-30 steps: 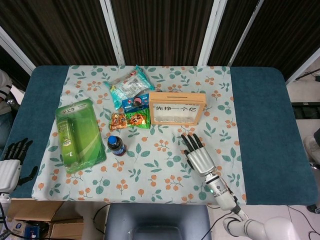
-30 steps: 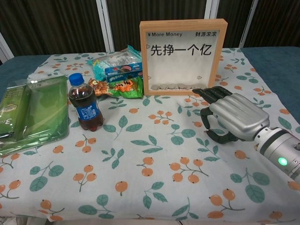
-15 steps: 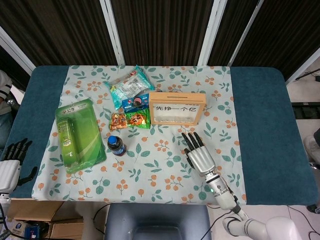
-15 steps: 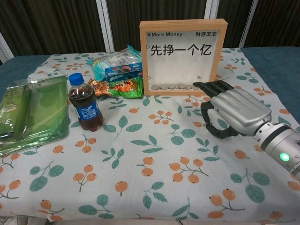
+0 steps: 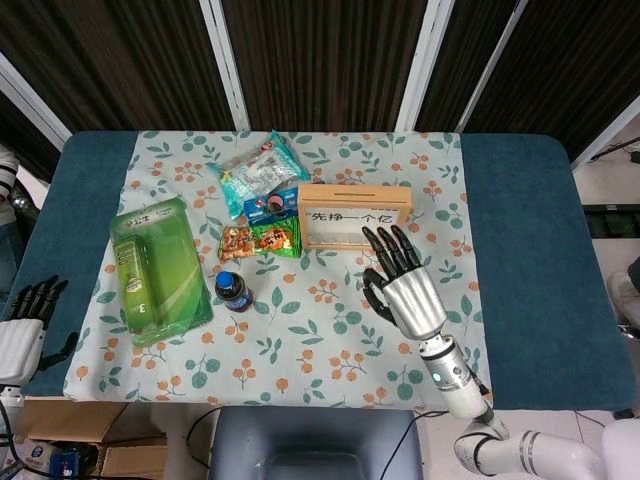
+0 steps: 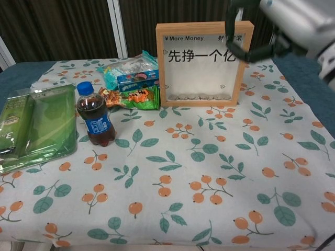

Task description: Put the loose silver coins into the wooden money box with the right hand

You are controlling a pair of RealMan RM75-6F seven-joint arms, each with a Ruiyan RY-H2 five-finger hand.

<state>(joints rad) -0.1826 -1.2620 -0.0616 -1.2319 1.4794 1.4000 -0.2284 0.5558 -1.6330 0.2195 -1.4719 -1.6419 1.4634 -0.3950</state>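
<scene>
The wooden money box (image 5: pixel 355 215) (image 6: pixel 204 63) stands upright mid-table, with a clear front, Chinese print and several silver coins (image 6: pixel 196 96) lying along its bottom. My right hand (image 5: pixel 405 285) (image 6: pixel 285 21) hangs in the air just in front of and above the box's right part. Its fingers are stretched out and apart toward the box, and I see nothing in them. No loose coin shows on the floral cloth. My left hand (image 5: pixel 22 325) hangs off the table's near left corner, fingers spread and empty.
A small cola bottle (image 5: pixel 233 291) (image 6: pixel 95 120) stands left of centre. A flat green package (image 5: pixel 155 268) (image 6: pixel 36 125) lies at the left. Snack bags (image 5: pixel 258 170) (image 6: pixel 128 70) and a blue box (image 5: pixel 270 205) lie beside the money box's left side.
My right hand has lifted off the cloth in front of the box and moved up and forward toward its right top. The left hand has stayed put.
</scene>
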